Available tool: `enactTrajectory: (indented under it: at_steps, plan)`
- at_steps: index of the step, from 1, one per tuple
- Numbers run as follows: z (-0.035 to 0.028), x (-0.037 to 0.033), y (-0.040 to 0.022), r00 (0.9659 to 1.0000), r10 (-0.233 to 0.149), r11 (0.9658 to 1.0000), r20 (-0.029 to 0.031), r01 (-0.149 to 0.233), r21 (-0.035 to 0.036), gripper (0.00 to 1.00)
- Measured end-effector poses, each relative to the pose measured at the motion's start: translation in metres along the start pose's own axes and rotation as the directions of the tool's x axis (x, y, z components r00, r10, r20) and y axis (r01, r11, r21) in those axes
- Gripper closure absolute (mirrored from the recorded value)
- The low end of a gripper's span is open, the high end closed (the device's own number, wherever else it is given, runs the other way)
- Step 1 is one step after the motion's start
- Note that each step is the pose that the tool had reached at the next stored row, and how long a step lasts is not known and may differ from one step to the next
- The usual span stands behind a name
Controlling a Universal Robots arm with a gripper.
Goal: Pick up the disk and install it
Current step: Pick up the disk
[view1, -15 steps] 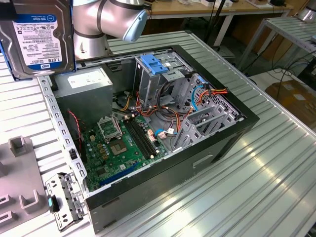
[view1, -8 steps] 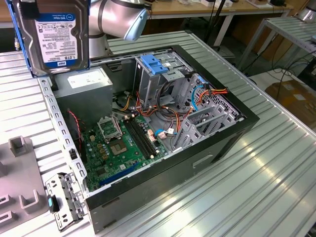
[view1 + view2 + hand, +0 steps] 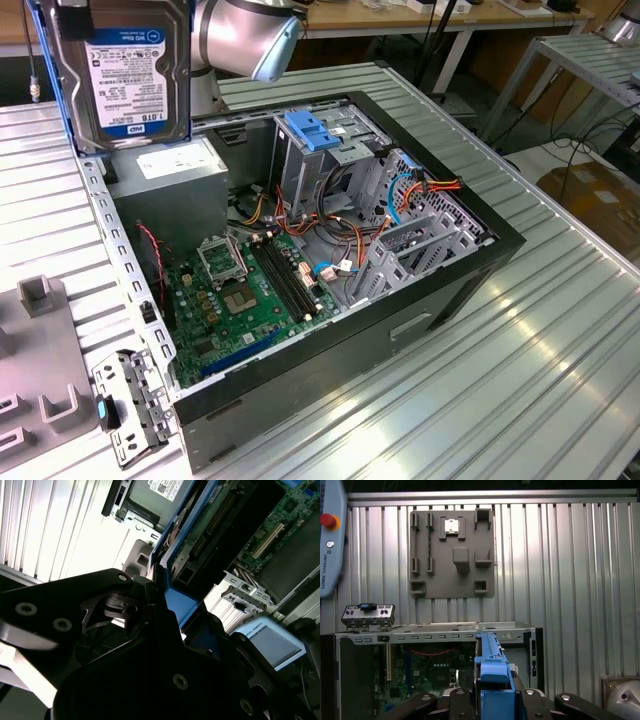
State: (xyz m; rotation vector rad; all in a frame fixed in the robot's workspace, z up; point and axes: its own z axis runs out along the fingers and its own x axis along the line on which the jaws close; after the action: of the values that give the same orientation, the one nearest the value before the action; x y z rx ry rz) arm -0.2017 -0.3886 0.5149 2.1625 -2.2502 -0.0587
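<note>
The disk (image 3: 125, 70) hangs upright in the air at the exterior view's upper left, its labelled face towards the camera and a blue carrier rail along its edge. It is above the corner of the open computer case (image 3: 440, 290) where the power supply (image 3: 180, 165) sits. In the first wrist view the disk (image 3: 490, 670) shows edge-on as a blue strip between the black fingers (image 3: 457, 702). My gripper (image 3: 492, 700) is shut on the disk. The second wrist view shows the blue carrier (image 3: 175, 602) clamped in the gripper (image 3: 167, 612), with the case interior beyond.
Inside the case are a green motherboard (image 3: 250, 290), loose cables and a pale-blue ribbed plate (image 3: 315, 130) atop the drive cage. A grey perforated bracket with a blue tab (image 3: 125, 405) and a grey fixture plate (image 3: 452, 555) lie on the ribbed metal table. A pendant (image 3: 330, 535) hangs nearby.
</note>
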Motion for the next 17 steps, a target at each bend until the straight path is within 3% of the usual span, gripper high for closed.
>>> enactTrajectory:
  at_steps: [11, 14, 17]
  plan:
    - [-0.0002, 0.0086, -0.0044, 1.0000, 0.000, 1.0000, -0.0001, 0.000, 0.0000, 0.63]
    - [-0.0004, 0.0090, -0.0107, 1.0000, 0.000, 1.0000, -0.0001, 0.000, 0.0000, 0.63]
    - [-0.0009, 0.0087, -0.0208, 1.0000, 0.000, 1.0000, -0.0001, 0.000, 0.0000, 0.63]
